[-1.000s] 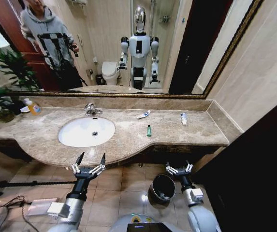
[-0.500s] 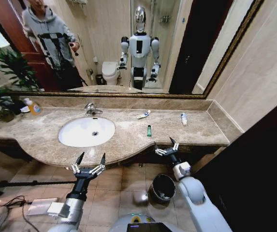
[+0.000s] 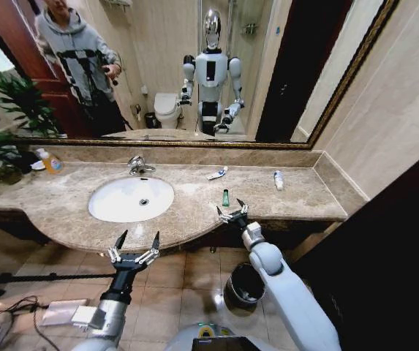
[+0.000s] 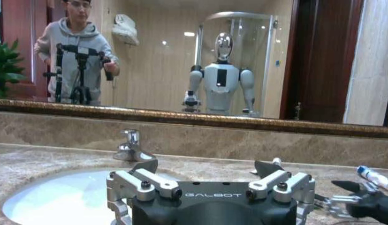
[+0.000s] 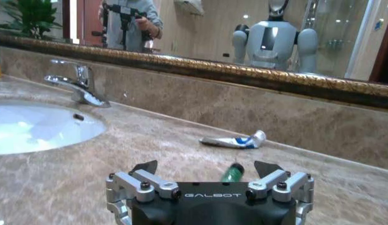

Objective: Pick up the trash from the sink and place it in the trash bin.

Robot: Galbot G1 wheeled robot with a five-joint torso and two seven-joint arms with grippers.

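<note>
Right gripper: was up over the front part of the counter, fingers spread wide with nothing between them. It sat just in front of the little green bottle, not touching it.
Same thing from the right wrist: the green bottle showed right between the two open fingertips, a bit beyond them, lying on the marble.
Left gripper: parked above counter height, in front of the sink, fingers also wide open and holding nothing.
Writing: "GALBOT" in pale letters on the black gripper body, readable in both wrist views. Couldn't make out any print on the tubes or bottle.
Sink: white oval basin set in the counter, chrome faucet at the back. Basin looked bare inside.
Trash on the counter: one white tube with blue on it lay behind the green bottle near the backsplash. A second white tube lay further toward the right end, well apart from the first.
Trash bin: small black round one on the tiled floor, under the right arm, below the counter.
Soap bottle: orange body, far left of the counter beside the plant.
</note>
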